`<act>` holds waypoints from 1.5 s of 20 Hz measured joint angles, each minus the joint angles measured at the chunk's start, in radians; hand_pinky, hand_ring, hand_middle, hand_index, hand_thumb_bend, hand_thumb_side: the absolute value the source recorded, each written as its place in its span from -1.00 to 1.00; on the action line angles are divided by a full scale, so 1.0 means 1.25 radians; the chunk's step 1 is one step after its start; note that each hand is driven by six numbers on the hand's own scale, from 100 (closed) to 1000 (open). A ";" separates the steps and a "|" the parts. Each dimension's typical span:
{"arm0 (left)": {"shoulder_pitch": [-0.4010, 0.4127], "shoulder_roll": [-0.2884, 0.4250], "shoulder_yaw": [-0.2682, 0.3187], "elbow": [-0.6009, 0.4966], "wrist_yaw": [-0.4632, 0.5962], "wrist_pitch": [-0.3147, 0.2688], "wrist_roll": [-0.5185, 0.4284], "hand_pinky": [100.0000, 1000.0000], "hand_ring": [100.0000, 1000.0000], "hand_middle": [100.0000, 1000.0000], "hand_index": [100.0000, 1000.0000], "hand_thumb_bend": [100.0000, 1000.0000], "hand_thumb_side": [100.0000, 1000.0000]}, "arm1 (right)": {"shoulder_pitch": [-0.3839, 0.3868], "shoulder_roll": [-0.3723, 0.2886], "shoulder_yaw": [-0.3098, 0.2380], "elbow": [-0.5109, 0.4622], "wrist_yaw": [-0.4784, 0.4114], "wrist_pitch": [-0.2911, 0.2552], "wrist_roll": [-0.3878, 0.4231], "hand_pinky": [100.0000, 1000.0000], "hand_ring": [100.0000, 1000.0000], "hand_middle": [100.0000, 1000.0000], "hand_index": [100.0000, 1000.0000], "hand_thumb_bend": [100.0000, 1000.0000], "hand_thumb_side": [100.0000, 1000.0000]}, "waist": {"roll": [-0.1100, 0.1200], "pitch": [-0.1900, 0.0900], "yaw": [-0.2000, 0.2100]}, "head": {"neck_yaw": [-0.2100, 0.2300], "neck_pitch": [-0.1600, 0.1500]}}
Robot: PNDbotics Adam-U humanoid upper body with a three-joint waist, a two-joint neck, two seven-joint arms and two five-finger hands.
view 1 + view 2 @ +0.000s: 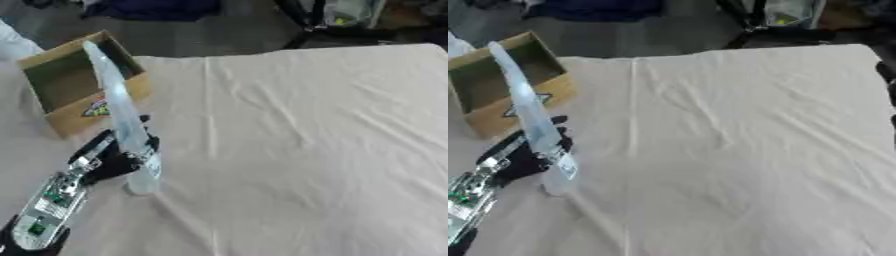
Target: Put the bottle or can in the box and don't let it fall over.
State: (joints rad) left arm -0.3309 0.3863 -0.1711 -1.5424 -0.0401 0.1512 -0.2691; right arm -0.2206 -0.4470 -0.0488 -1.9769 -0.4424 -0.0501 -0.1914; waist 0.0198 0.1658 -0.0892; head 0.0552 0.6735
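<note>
One robot hand (118, 157) in play, the left, wrapped round the lower part of clear bottle (122, 117). Held low on the body, prob. so neck stays free to clear the box wall. Bottle just off or grazing bench (306, 150), can't tell which; leans up and away from robot hand, top overlapping cardboard box (66, 80) in view. Box open-topped, beyond robot hand, w/ a sticker on its near wall. Bottle looks tall, slim, see-through, pale label near base. Right robot hand just visible at right edge.
</note>
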 measured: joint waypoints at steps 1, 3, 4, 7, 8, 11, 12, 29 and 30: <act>0.000 0.000 -0.001 0.000 0.001 -0.001 -0.001 1.00 1.00 1.00 -0.95 -1.00 -0.28 | 0.000 0.000 0.000 0.000 0.000 0.000 0.000 1.00 1.00 0.90 1.00 -1.00 -0.18 | 0.000 0.000 0.000 | 0.000 0.000; 0.000 0.000 -0.002 0.001 0.002 -0.002 -0.002 1.00 1.00 1.00 -0.95 -1.00 -0.28 | 0.000 0.000 0.000 0.000 0.000 0.000 0.000 1.00 1.00 0.90 1.00 -1.00 -0.18 | 0.001 0.000 0.000 | -0.001 0.000; 0.000 0.000 -0.003 0.001 0.002 -0.002 -0.002 1.00 1.00 1.00 -0.95 -1.00 -0.28 | 0.000 0.000 0.000 0.000 0.000 0.000 0.000 1.00 1.00 0.90 1.00 -1.00 -0.18 | 0.001 0.000 0.000 | -0.001 0.000; 0.000 0.000 -0.003 0.002 0.004 -0.004 -0.003 1.00 1.00 1.00 -0.95 -1.00 -0.26 | -0.003 0.000 0.000 0.000 0.000 0.000 0.000 1.00 1.00 0.89 1.00 -1.00 -0.18 | 0.001 0.000 0.000 | -0.001 -0.002; 0.000 0.000 -0.003 0.002 0.004 -0.005 -0.003 1.00 1.00 1.00 -0.95 -1.00 -0.26 | -0.004 0.000 0.000 0.000 0.000 0.000 0.000 1.00 1.00 0.89 1.00 -1.00 -0.18 | 0.001 0.000 0.000 | -0.001 -0.002; 0.000 0.000 -0.003 0.004 0.010 -0.006 -0.005 1.00 0.49 1.00 -0.96 -1.00 -0.23 | -0.006 0.000 0.000 0.000 0.000 0.000 0.000 1.00 1.00 0.89 1.00 -1.00 -0.18 | 0.001 0.000 -0.001 | -0.003 -0.002; 0.000 0.000 -0.003 0.005 0.012 -0.006 -0.005 1.00 0.47 1.00 -0.96 -1.00 -0.23 | -0.006 0.000 0.000 0.000 0.000 0.000 0.000 1.00 1.00 0.89 1.00 -1.00 -0.18 | 0.001 0.000 -0.001 | -0.003 -0.002; 0.003 0.001 -0.003 0.015 0.058 -0.026 -0.039 1.00 0.07 0.94 -1.00 -1.00 -0.01 | -0.006 0.000 0.000 0.000 0.000 0.002 -0.003 1.00 1.00 0.88 1.00 -1.00 -0.18 | 0.001 0.000 -0.001 | -0.005 -0.007; 0.003 0.001 -0.003 0.015 0.060 -0.028 -0.041 1.00 0.07 0.93 -1.00 -1.00 -0.01 | -0.006 0.000 0.000 0.000 0.000 0.002 -0.003 1.00 1.00 0.88 1.00 -1.00 -0.18 | 0.001 0.000 -0.001 | -0.005 -0.008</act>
State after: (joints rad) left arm -0.3268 0.3870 -0.1750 -1.5238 0.0352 0.1167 -0.3199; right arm -0.2277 -0.4470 -0.0488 -1.9769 -0.4424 -0.0481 -0.1951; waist 0.0209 0.1658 -0.0910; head 0.0489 0.6629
